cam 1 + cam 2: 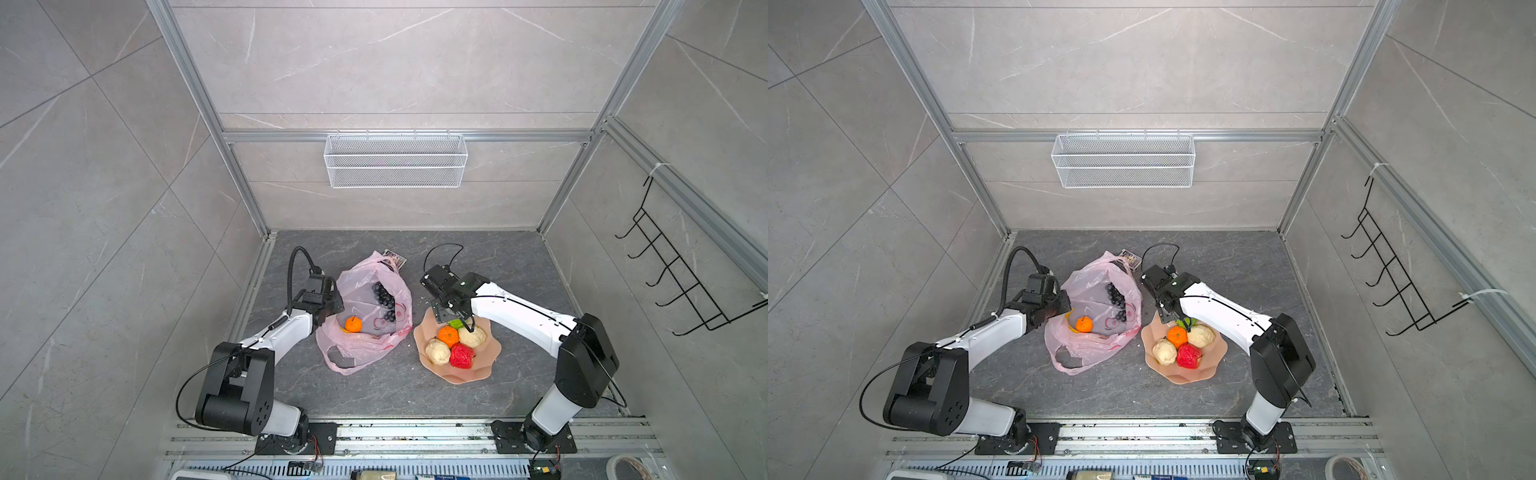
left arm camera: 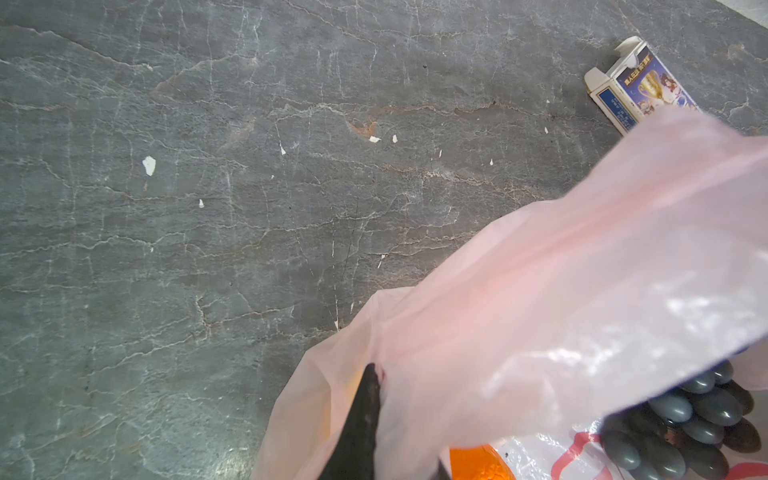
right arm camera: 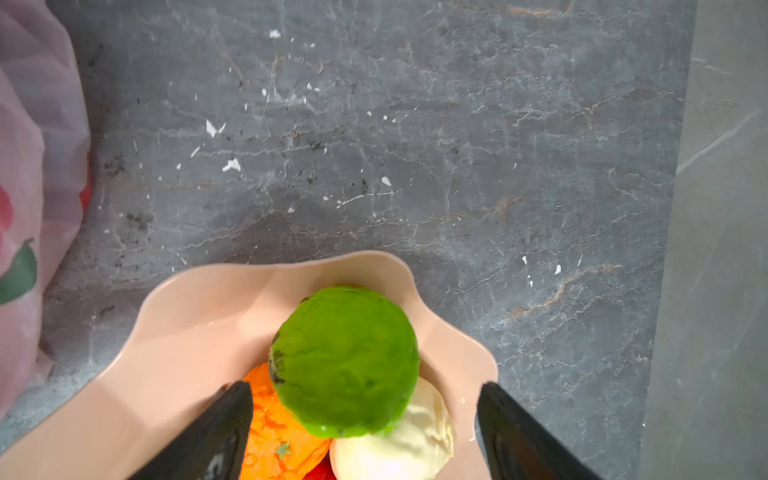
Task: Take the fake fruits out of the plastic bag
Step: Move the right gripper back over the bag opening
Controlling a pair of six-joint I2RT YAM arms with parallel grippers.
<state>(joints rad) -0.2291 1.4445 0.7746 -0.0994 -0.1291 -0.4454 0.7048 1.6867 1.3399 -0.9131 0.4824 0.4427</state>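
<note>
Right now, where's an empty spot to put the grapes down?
Biggest bare patch: the grey table nearer the arm bases, in front of the pink bag and the plate. Another lies beyond the plate, toward the far right corner. Crowded: the plate is full of fruits, and the strip between bag and plate is narrow.

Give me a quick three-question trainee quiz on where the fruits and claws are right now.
1. How many fake fruits are on the peach plate?
2. True or false: the right claw is shut on the green fruit.
3. What does the left claw pinch? A) pink plastic bag B) peach plate C) green fruit
Key: 1) five 2) false, it is open around it 3) A
</note>
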